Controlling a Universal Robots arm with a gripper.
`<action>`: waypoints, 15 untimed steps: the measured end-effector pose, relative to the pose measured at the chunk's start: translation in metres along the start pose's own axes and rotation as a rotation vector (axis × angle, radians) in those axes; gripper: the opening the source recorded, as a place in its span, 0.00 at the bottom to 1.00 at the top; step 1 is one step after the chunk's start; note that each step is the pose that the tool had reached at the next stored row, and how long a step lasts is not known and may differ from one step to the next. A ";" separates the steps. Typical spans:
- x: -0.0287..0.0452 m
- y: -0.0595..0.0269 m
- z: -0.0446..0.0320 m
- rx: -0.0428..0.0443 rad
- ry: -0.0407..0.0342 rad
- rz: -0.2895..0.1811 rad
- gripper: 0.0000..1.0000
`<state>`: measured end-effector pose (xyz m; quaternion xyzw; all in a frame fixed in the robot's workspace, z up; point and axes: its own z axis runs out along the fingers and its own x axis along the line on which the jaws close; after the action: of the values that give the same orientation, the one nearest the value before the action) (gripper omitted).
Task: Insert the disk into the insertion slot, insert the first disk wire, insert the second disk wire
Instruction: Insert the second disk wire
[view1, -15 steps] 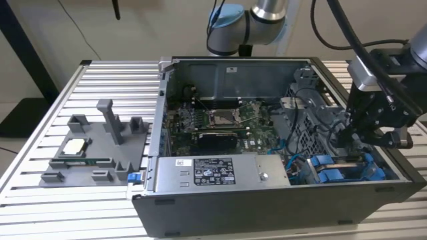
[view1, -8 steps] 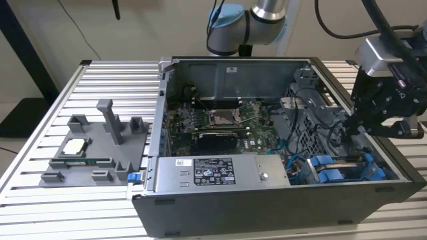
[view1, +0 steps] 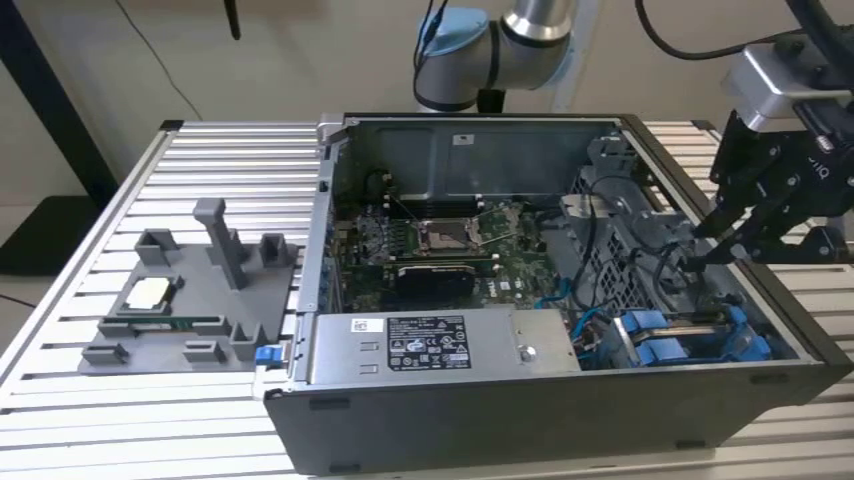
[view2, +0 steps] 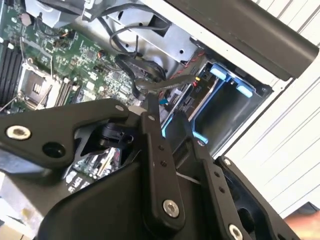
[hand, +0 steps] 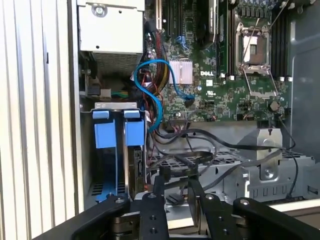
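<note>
The disk (hand: 135, 169) sits edge-on in the insertion slot (hand: 115, 105), clipped in its blue carrier (hand: 134, 132), at the case corner nearest the exterior view's right (view1: 674, 335). In the second wrist view the disk (view2: 206, 94) shows inside the blue frame (view2: 226, 79). My gripper (view1: 705, 258) hangs just above the bay, its fingers drawn close on a dark disk wire (view1: 667, 258) with a small black connector (hand: 175, 198) between them. The black fingers (view2: 152, 145) point toward the disk's rear end. A flat grey cable (view2: 142, 82) loops close by.
The open computer case (view1: 534, 410) lies on a slatted metal table (view1: 227, 170). Inside are the motherboard (view1: 441, 240), a grey power supply box (view1: 441, 345), a blue data cable (hand: 150, 82) and loose black cables. A grey fixture plate (view1: 187, 300) lies at the exterior view's left.
</note>
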<state>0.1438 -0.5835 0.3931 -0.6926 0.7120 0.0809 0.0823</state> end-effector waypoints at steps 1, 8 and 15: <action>0.0013 0.0019 0.0007 0.0069 -0.0009 -0.002 0.33; 0.0030 0.0197 0.0079 0.0385 -0.0038 -0.009 0.33; -0.0034 0.0199 0.0116 0.0661 -0.0184 -0.018 0.33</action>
<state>0.1241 -0.5770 0.3826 -0.6950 0.7074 0.0630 0.1124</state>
